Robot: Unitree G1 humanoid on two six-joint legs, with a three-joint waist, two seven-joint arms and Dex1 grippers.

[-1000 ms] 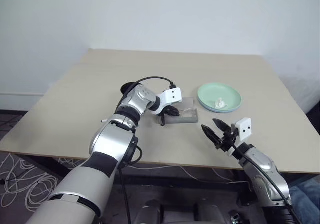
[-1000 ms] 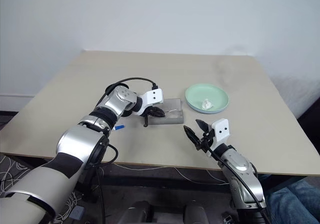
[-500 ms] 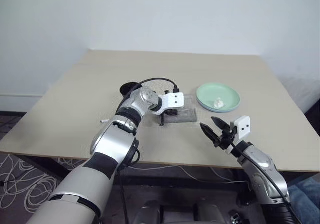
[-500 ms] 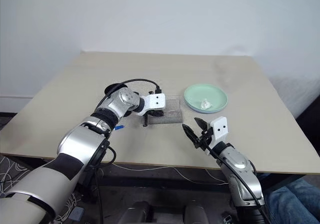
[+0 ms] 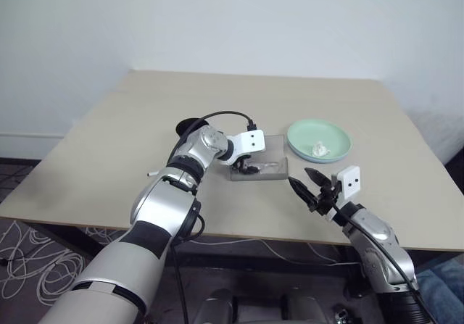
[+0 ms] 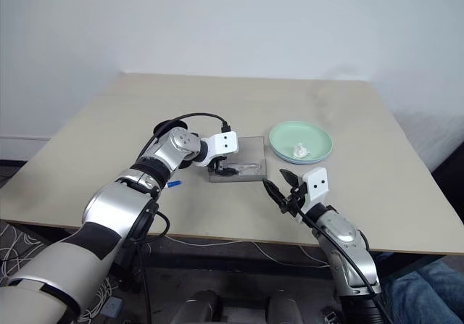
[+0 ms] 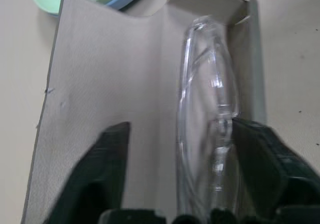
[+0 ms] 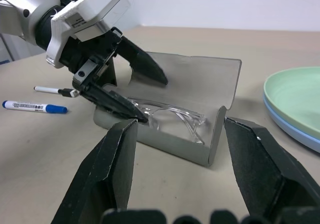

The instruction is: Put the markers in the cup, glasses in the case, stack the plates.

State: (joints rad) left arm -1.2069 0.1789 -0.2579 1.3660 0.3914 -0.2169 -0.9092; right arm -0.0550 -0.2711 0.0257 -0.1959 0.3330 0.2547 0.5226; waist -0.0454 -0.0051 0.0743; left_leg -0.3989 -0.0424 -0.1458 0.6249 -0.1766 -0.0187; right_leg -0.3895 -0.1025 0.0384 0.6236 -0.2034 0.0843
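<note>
As the left gripper (image 8: 127, 91) stood with fingers spread wide over the case (image 5: 259, 168), the entry for this moment read:

- Glasses (image 8: 167, 119): clear frame, lying inside the open case, long axis running along the case's length. In left wrist view they sat between the two black fingers, nearer one finger than the other; contact w/ that finger could not be told. Judged released, not gripped.
- Case: grey, lid up, on table (image 5: 116, 143) near centre, just beside the plates.
- Plates (image 5: 319, 139): mint green on top of light blue, already stacked; small white crumpled scrap (image 5: 320, 148) on top.
- Markers: one w/ blue cap (image 8: 34, 106), a thinner one (image 8: 52, 89) beside it, both flat on table on the far side of the case from the plates; not yet in cup.
- Cup (image 5: 190, 127): black, behind left arm, mostly hidden.
- Right gripper (image 5: 310, 186): fingers apart, empty, held above table edge, pointing toward the case's open side.

Key relation: lid hinge side lay along the glasses' long axis; left arm nearest, directly over it, so lid closure judged its job. Risk: a temple catching under the lid.
</note>
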